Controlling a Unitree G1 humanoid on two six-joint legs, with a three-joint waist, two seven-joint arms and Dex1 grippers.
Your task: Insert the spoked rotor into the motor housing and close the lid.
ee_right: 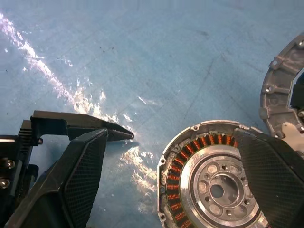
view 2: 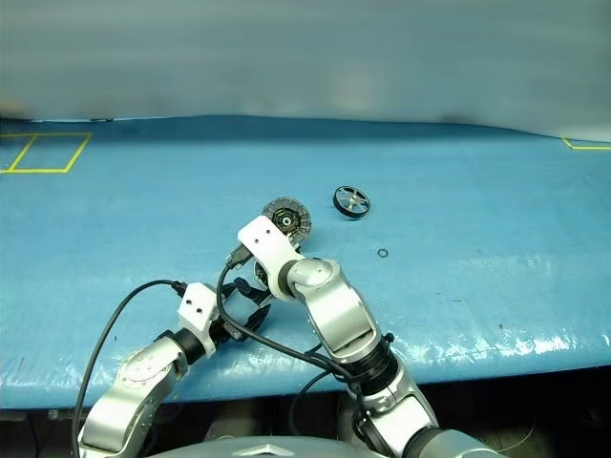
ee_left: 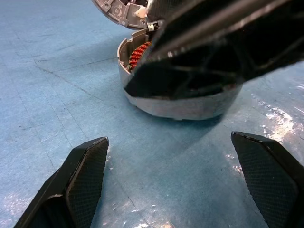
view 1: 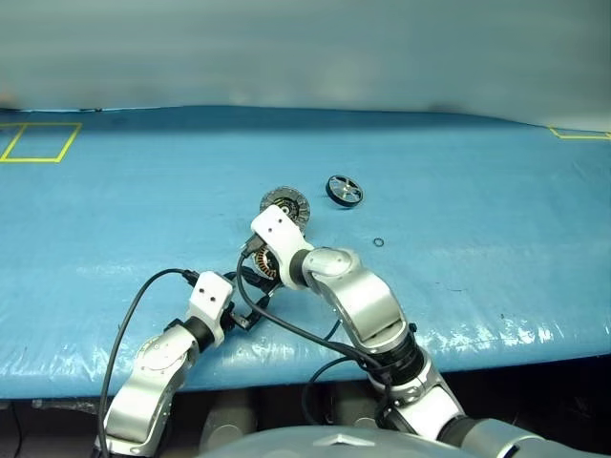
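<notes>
One rotor [view 1: 344, 189], one housing [ee_right: 214, 176] and one lid [view 1: 285, 203] lie on the blue table [view 1: 496, 258], plus one tiny dark ring [view 1: 378, 242] to the right of the arms. The rotor sits apart on the far right of the lid, untouched. The lid stands swung back on the far side of the housing, inner face showing. The housing, copper windings exposed, lies just under the right arm near the table's middle.

The right gripper [ee_right: 180, 156] hangs above the housing with its fingers [ee_right: 80, 180] spread wide and holding nothing; one finger overlaps the housing's rim in its wrist view. The left gripper [ee_left: 183, 180] rests low just left and near of the housing, fingers [ee_left: 80, 175] fully apart and holding nothing.

Open blue surface runs wide to both sides and far; the near table edge lies close behind both wrists. Yellow tape outlines mark the far left [view 1: 38, 141] and far right corners.
</notes>
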